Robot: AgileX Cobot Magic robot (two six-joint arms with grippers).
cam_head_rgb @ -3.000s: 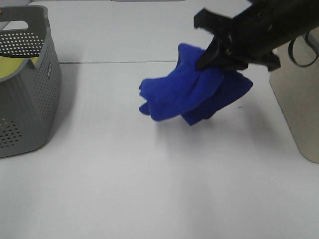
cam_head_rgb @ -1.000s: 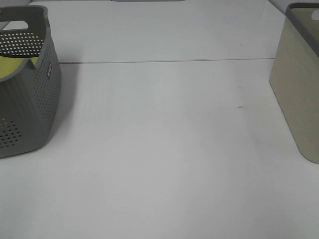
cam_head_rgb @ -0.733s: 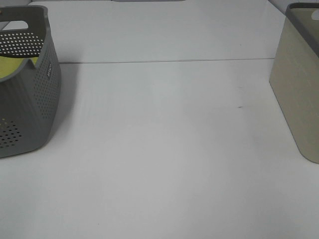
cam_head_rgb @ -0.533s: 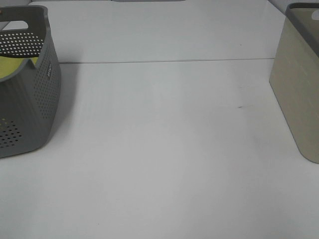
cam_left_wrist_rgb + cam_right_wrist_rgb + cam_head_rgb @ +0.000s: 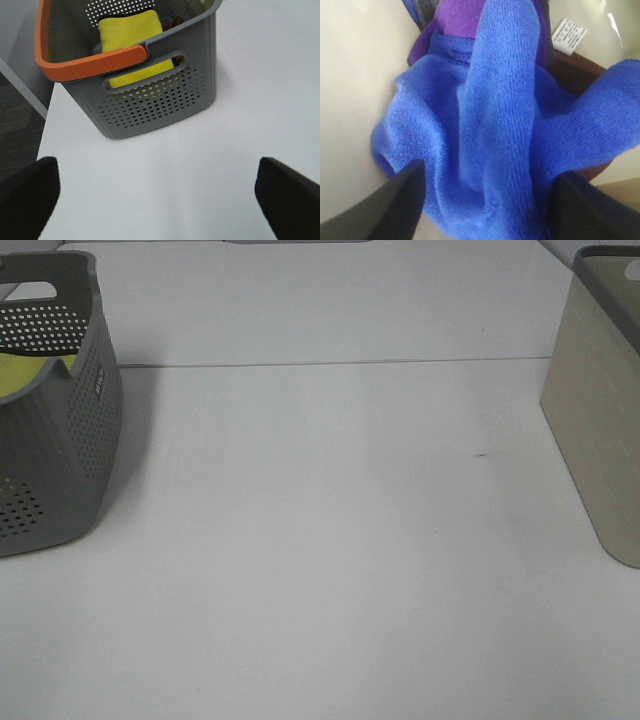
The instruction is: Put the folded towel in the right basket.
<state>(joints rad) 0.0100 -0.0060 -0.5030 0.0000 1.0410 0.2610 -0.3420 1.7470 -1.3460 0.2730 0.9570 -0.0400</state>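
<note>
The blue towel [image 5: 490,115] fills the right wrist view, bunched up and lying on a purple cloth [image 5: 465,15] inside the beige right basket [image 5: 350,75]. My right gripper [image 5: 490,172] is open, with one finger on each side of the towel. In the high view the right basket [image 5: 600,420] stands at the right edge, its inside hidden. Neither the towel nor an arm shows there. My left gripper [image 5: 156,162] is open and empty above the table, facing the grey basket [image 5: 165,100].
The grey perforated basket [image 5: 60,440] with an orange handle [image 5: 90,65] stands at the left and holds a yellow towel [image 5: 135,45]. A white label [image 5: 570,35] shows in the right basket. The white table [image 5: 330,540] spans between the baskets.
Three seconds ago my right gripper held the blue towel above the table's middle. Since then arm and towel have left the high view. Nothing has moved there in the last second.
</note>
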